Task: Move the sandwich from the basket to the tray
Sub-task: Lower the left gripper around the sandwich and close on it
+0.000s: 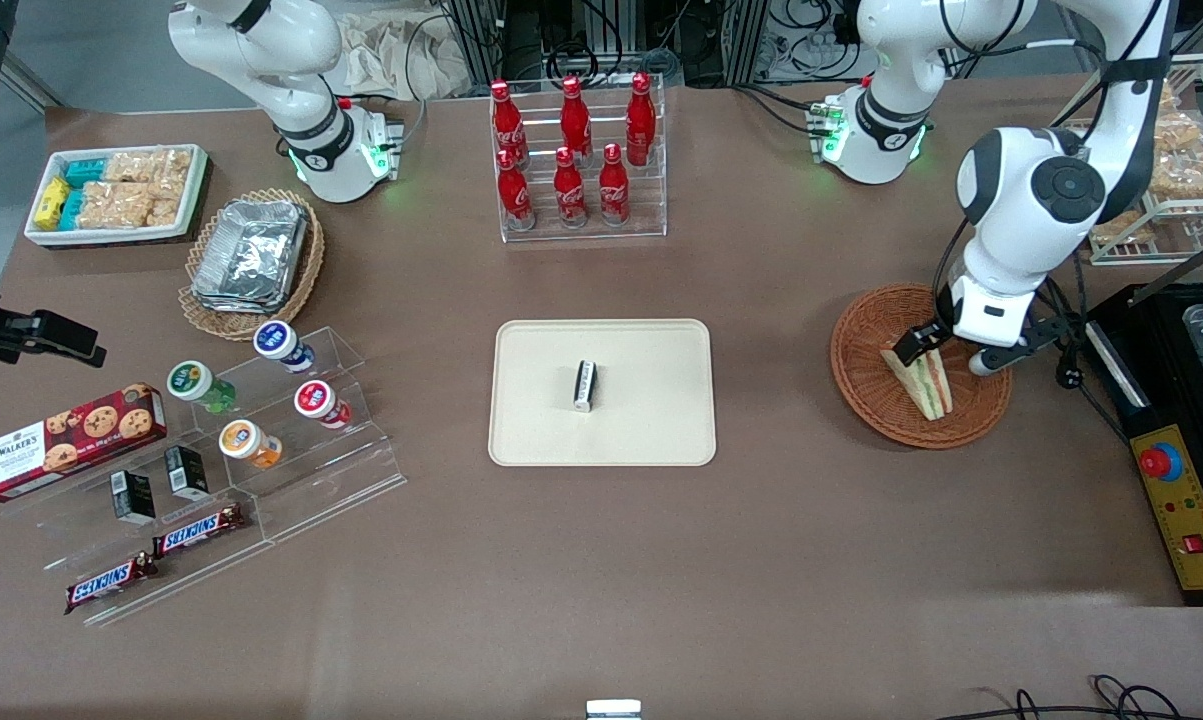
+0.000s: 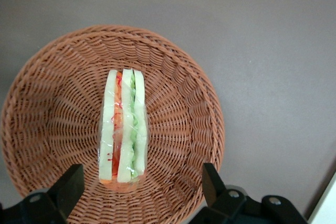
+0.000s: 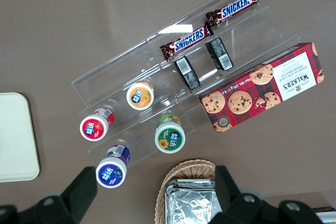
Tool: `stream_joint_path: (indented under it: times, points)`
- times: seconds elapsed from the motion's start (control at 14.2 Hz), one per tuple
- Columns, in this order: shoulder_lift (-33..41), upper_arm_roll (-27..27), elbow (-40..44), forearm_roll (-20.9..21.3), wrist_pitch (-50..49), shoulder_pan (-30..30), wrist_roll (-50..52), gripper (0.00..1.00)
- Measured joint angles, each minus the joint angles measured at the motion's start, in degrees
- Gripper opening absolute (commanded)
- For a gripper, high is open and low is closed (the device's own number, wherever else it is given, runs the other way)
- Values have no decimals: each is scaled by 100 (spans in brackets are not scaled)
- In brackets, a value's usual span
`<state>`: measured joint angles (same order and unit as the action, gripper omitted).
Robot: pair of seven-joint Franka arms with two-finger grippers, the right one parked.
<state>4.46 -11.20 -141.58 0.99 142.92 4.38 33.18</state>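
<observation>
Snickers bars [image 1: 156, 560] lie nearest the camera, toward the parked arm's end of the counter [image 1: 601, 560]. Gripper [image 1: 946, 352] hangs over the basket [image 1: 876, 400], jaws wide open, empty, straddling the sandwich [image 1: 921, 380] lying inside. Tray [image 1: 651, 420] mid-counter holds one small packet [image 1: 585, 385], bare counter between tray and basket.

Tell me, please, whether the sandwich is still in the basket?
Yes. The sandwich lies on edge in the basket; the open claw hovers over it.

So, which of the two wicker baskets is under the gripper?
The reddish-brown basket holding the sandwich; the gripper hangs over it, jaws open. The tan basket holds foil packs.
</observation>
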Motion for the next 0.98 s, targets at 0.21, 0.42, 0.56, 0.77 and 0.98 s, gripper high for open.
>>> stream_joint_path:
  times: [0.21, 0.42, 0.56, 0.77, 0.98]
  points:
    - [-127, 3, -256, 1, 467, -1, -204, 100]
    - [-359, 30, -357, 1, 830, 27, -485, 100]
    - [-523, 51, -364, 1, 1051, 90, -625, 100]
    - [-790, 72, -374, 1, 1314, 120, -691, 100]
    - [-1107, 79, -384, 0, 1645, 125, -692, 44]
